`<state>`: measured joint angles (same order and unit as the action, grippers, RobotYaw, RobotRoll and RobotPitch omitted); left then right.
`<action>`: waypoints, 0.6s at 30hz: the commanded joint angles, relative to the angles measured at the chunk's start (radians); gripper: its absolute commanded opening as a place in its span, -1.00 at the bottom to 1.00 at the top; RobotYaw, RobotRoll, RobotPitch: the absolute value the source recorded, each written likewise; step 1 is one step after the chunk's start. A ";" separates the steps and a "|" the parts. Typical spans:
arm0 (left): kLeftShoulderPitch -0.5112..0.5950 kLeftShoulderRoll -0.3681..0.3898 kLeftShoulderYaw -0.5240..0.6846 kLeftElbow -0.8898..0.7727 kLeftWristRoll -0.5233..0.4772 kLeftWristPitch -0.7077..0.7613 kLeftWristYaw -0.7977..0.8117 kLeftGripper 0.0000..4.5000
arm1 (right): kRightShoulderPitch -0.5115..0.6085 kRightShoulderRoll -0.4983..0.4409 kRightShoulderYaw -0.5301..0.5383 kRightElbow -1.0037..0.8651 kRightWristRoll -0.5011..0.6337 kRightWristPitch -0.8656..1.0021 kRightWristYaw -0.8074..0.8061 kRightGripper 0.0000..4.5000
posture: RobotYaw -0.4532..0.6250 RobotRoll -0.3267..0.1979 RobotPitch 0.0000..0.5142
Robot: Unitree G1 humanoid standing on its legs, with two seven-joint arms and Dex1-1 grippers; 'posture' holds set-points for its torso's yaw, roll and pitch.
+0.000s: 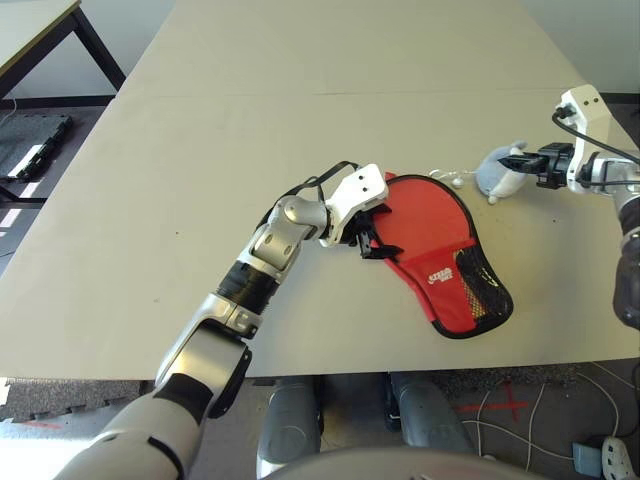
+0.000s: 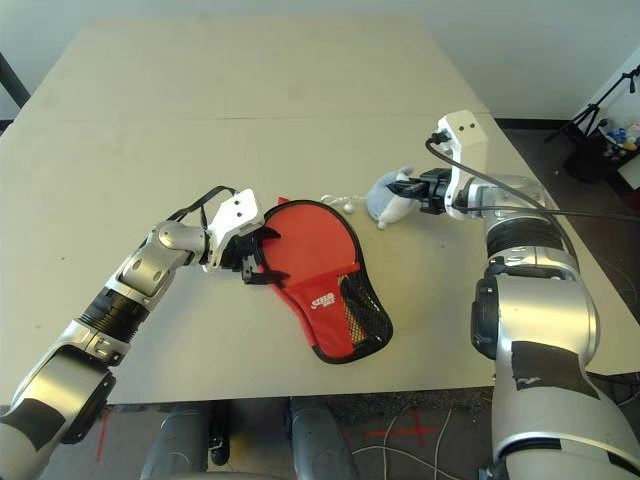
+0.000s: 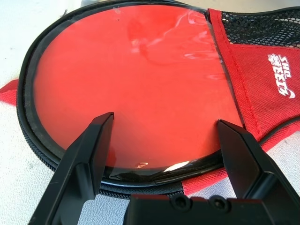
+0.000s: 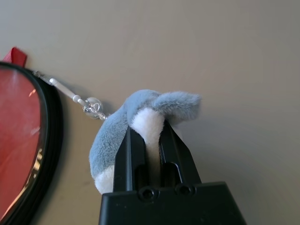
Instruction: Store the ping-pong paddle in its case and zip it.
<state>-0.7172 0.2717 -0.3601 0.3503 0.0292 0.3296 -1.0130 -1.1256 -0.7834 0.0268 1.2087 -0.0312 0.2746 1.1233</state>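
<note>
The red case point(image 1: 430, 225) lies flat near the table's front edge, its round end toward my left gripper and its black mesh pocket point(image 1: 483, 290) toward the front. A black zipper rim runs round its glossy clear window point(image 3: 140, 84). The paddle's red face shows through the window; no handle shows. My left gripper point(image 1: 370, 240) is open at the case's round edge, one finger point(image 3: 89, 154) on each side above the rim. To the right, my right gripper point(image 1: 522, 160) is shut on a small grey-white plush charm point(image 4: 140, 105). A thin silver chain point(image 4: 70, 93) links the charm to the case's zipper.
The beige table point(image 1: 300, 100) stretches far back behind the case. A second table point(image 1: 30, 30) stands beyond the left edge, above black gear on the floor point(image 1: 30, 145). Cables lie on the floor at the front right point(image 1: 560, 420).
</note>
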 commanded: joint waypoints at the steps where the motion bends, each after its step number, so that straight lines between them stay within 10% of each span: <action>1: 0.033 0.008 -0.032 0.032 0.018 0.024 -0.002 1.00 | 0.005 -0.074 0.049 -0.026 -0.046 -0.015 0.141 -0.99 | -0.33 0.25 -0.34; 7: 0.037 0.005 -0.033 0.034 0.017 0.022 0.001 1.00 | 0.044 -0.181 0.125 -0.099 -0.058 -0.039 0.453 -0.99 | -0.34 0.25 -0.33; 18: 0.031 -0.003 -0.035 0.049 0.017 0.013 -0.003 1.00 | 0.349 -0.524 0.529 -0.646 0.515 0.078 0.491 -0.99 | -0.38 0.25 -0.33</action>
<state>-0.7175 0.2598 -0.3626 0.3580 0.0277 0.3274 -1.0107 -0.8033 -1.2675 0.4882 0.6341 0.4102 0.3375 1.6041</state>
